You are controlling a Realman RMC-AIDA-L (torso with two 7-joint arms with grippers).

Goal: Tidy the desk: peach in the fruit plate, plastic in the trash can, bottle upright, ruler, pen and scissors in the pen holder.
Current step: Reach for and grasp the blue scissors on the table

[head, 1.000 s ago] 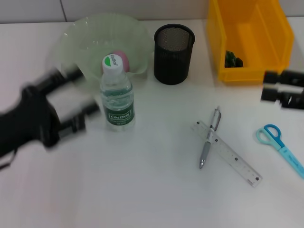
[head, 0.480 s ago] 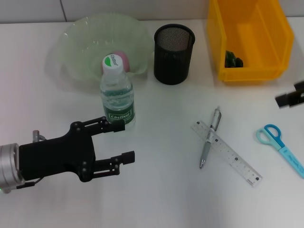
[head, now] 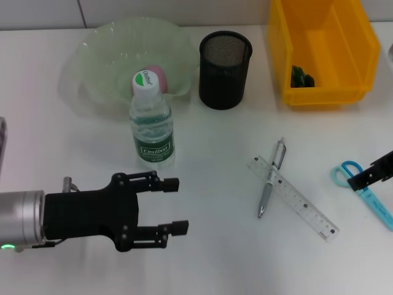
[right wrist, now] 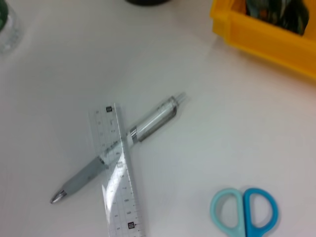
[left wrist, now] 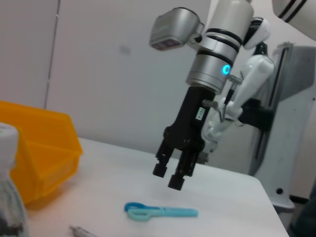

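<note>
Since the earlier frame, left gripper (head: 164,206) had advanced past the upright bottle (head: 151,123), fingers spread wide, holding nothing. Right gripper (left wrist: 170,177) had descended, jaws widely parted, directly above the scissors (left wrist: 159,212). Pen (head: 271,178) lay across the ruler (head: 295,199), between both grippers.

My head camera looks steeply down on the desk; my left wrist camera sits low, facing level across at the right gripper (left wrist: 172,177) hanging over the scissors (left wrist: 159,212); my right wrist camera looks straight down, close, sharing those scissors (right wrist: 245,209) below it.
</note>
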